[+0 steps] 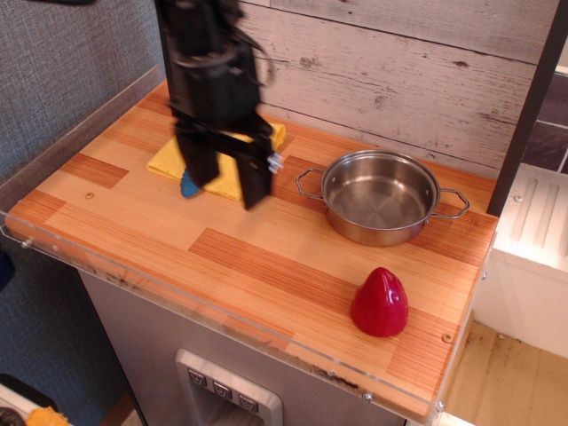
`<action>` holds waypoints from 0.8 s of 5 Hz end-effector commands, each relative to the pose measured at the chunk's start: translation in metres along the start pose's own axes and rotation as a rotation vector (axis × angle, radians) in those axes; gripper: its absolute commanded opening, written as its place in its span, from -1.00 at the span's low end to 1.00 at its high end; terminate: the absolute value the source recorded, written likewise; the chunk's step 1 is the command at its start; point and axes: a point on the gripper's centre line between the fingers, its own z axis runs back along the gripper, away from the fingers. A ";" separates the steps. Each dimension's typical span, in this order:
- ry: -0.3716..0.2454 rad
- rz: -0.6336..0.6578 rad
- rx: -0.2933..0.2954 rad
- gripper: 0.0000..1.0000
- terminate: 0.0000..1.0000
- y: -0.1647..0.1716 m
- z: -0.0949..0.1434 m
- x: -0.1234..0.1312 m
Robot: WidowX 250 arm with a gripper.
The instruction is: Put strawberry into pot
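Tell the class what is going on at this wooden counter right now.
A black robot gripper hangs open and empty above the wooden counter, near a yellow cloth at the back left. The glossy red cone-shaped toy strawberry stands untouched near the front right corner. The shallow shiny steel pot with two wire loop handles sits empty behind it. Nothing has been picked up yet.
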 end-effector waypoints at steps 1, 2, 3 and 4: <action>-0.048 -0.267 0.047 1.00 -1.00 -0.072 -0.004 0.007; -0.078 -0.307 0.053 1.00 -1.00 -0.091 0.000 0.012; -0.118 -0.334 0.083 1.00 -1.00 -0.099 0.005 0.013; -0.116 -0.356 0.086 1.00 -1.00 -0.103 0.000 0.015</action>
